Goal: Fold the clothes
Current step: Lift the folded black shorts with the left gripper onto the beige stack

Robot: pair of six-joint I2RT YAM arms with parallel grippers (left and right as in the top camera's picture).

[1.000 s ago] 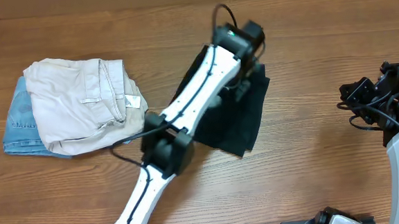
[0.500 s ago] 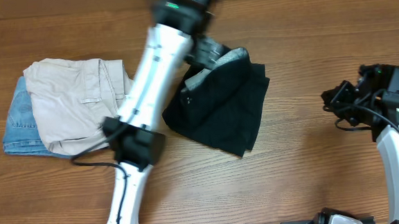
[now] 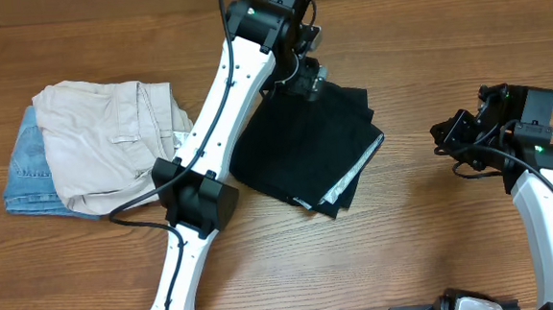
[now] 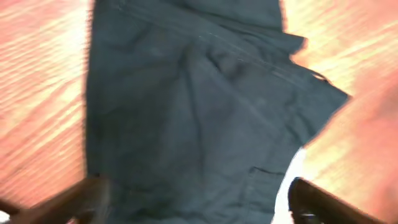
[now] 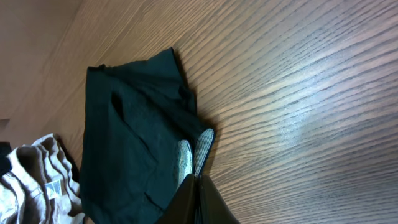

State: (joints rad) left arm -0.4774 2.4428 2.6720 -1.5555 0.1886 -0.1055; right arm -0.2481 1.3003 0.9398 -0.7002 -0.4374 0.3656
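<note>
Though blur smears the black garment [image 4: 186, 106], the left gripper [image 4: 199, 198] gapes above it, the right gripper [image 5: 199, 186] pressed together.

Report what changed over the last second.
The left hand lifted the far edge of the black garment, then let go; it now lies flat, pale lining showing at its right edge. The right hand drifted slightly toward it. The beige and denim pile stayed put.
</note>
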